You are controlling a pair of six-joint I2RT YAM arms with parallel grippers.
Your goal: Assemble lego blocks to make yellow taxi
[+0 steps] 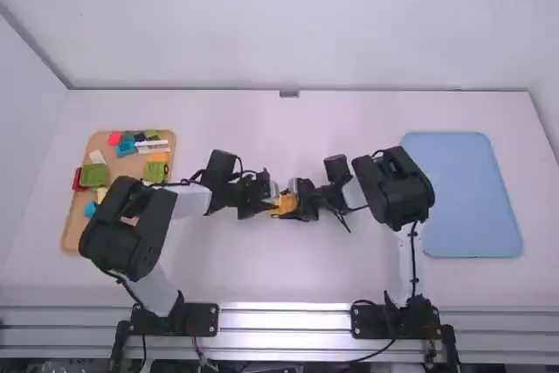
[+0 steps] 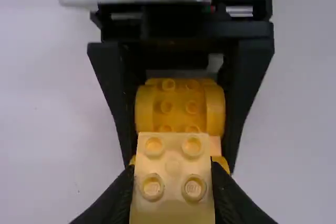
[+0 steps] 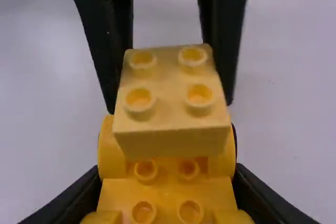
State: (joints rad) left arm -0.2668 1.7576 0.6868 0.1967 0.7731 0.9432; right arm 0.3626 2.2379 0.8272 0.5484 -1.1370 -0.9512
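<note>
Pale-yellow block [image 3: 172,142] pinched in my left tool [image 2: 172,182], yellow base [image 2: 179,96] clasped in my right tool [image 3: 167,176], I'm likely adding the cab: align studs, then press.

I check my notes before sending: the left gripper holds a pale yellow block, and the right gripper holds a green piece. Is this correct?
Not quite: the right wrist view shows that the studded piece in the right gripper is yellow, not green. The left gripper does hold the pale yellow block.
</note>
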